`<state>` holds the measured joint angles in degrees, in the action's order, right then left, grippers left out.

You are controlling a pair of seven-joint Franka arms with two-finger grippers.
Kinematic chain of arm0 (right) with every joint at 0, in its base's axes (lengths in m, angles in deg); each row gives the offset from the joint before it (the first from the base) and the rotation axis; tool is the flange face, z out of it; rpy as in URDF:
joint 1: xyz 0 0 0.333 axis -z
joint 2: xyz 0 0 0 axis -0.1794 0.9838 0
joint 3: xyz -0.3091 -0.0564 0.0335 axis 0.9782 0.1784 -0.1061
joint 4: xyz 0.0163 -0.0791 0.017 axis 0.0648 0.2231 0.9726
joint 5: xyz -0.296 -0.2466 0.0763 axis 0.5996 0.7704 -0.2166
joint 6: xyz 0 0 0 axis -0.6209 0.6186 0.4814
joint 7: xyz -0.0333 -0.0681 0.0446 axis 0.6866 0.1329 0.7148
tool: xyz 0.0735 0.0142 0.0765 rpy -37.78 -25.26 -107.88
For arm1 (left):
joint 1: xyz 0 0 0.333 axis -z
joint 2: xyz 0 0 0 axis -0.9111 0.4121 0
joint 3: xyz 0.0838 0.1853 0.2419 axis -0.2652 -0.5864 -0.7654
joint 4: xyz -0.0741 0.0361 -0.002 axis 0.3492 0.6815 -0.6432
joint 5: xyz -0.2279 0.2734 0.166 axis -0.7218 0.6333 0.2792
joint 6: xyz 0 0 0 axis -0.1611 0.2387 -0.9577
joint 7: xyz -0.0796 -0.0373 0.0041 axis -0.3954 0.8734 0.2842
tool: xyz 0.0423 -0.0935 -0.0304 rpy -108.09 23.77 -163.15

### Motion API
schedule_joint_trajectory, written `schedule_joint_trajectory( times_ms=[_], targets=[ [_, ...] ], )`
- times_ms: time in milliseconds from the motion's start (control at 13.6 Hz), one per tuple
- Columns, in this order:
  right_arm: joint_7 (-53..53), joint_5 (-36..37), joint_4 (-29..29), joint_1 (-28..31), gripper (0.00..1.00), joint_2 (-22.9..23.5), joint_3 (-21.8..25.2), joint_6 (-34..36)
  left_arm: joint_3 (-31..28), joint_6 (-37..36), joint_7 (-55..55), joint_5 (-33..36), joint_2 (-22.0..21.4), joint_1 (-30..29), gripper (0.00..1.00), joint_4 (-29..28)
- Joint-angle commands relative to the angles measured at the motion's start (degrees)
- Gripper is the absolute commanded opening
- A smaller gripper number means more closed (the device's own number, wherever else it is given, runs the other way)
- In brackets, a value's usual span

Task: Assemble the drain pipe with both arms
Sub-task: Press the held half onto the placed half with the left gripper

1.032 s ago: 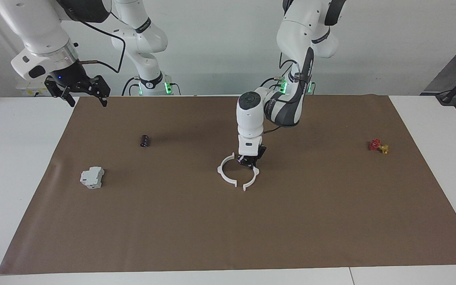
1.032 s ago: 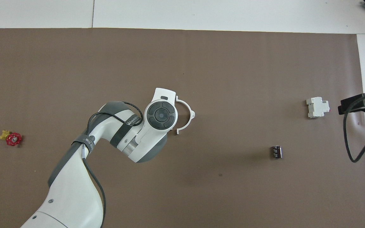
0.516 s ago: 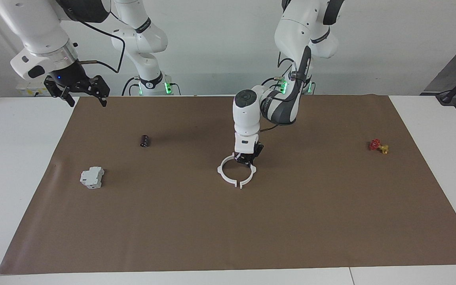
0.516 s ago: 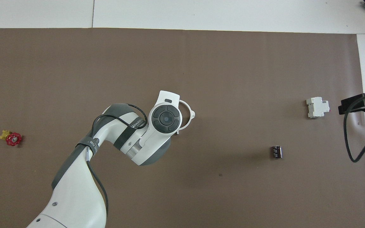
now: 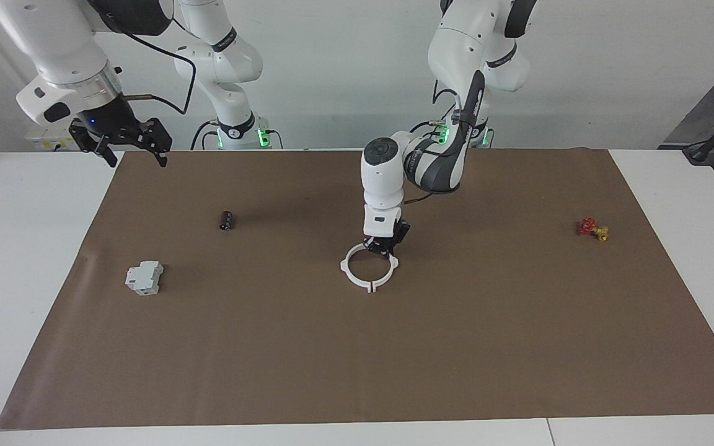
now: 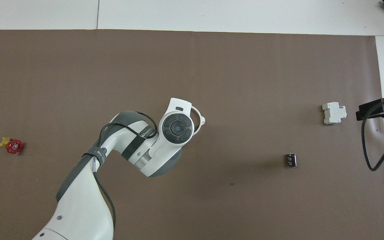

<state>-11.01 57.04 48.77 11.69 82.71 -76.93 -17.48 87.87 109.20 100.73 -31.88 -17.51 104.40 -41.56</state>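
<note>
The drain pipe [image 5: 343, 267] lies mid-mat as two thin white half-ring arcs whose ends meet, so it reads as one flat ring with small tabs. My left gripper [image 5: 383, 249] reaches straight down and is shut on the arc toward the left arm's end, at the part of the ring nearest the robots. In the overhead view the left wrist covers most of the ring; only a short piece of arc with a tab [image 6: 202, 120] shows. My right gripper [image 5: 138, 161] hangs open and holds nothing, high over the middle of the mat's edge at the right arm's end, where that arm waits.
A grey-white boxy block [image 5: 144, 277] and a small black cylinder [image 5: 226, 220] lie on the brown mat [image 5: 357, 359] toward the right arm's end. A small red and yellow valve piece [image 5: 591, 228] lies toward the left arm's end.
My left gripper has slid its arc toward the right arm's end. The gap between the two halves has shut and they now form a ring. The right arm has not moved.
</note>
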Motion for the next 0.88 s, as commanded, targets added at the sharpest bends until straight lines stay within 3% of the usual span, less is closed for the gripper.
schedule_joint_trajectory(
  times_ms=[0, 811],
  targets=[
    [-1.2, -0.9, -0.4, 0.9, 1.0, 0.3, -0.3, -0.7, -0.8, 0.1, 0.1, 1.0, -1.7, 1.3, 0.0, -2.2],
    [-1.1, -0.9, -0.4, 0.8, 1.0, 0.3, -0.3, -0.7, -0.9, 2.2, 0.3, 1.0, -1.5, 1.3, 0.0, -2.1]
  ],
)
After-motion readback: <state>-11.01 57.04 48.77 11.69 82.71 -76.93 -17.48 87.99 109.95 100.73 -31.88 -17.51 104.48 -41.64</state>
